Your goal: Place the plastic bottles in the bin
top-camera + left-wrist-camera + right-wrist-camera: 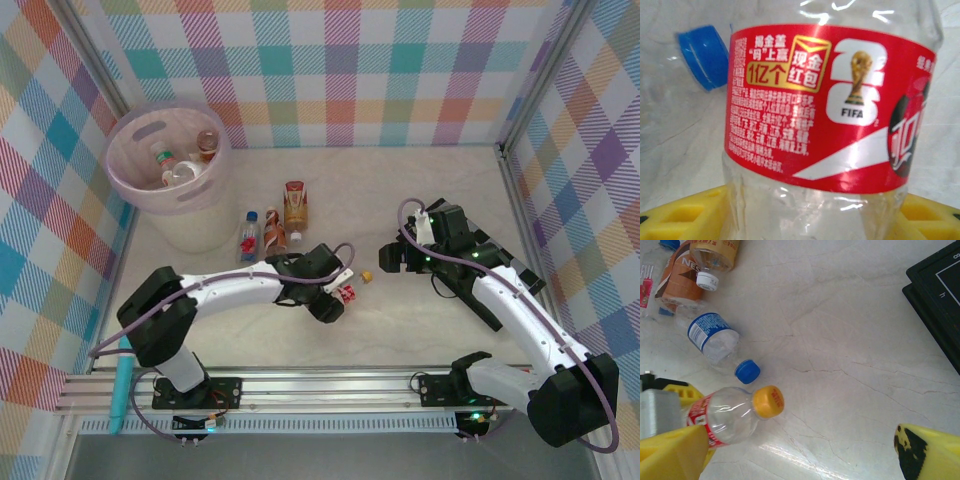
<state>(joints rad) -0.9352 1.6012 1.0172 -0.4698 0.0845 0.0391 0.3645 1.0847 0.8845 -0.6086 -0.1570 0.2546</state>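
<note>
In the top view the left gripper (pixel 338 298) is clamped on the red-labelled bottle (pixel 349 292). The bottle's yellow cap (pixel 367 276) points at the right gripper (pixel 393 260), which hangs just past the cap with its jaws spread and nothing in them. The bin (pixel 190 222) stands well away, beyond the left gripper's far-left side. It has about three bottles inside (pixel 180 170). Three loose bottles (pixel 272 230) lie between this gripper and the bin, so a low carry could clip them and send them rolling.

In the left wrist view two yellow fingers (pixel 685 217) flank the clear body of the red-labelled bottle (pixel 830 105) below its label. That wall looks thin and slick. I judge it could crumple or slide out on the long swing. One blue cap (pixel 702 55) sits just behind.

In the right wrist view the right gripper (pixel 800 440) is wide open. Ahead of it I count five bottles:
- the red-labelled bottle (pixel 727 417), which is the held one
- one blue-labelled bottle (pixel 712 337), just beside it and easily nudged
- two brown bottles (pixel 677 275)
- one pink-labelled bottle (pixel 646 282), farthest off
</note>
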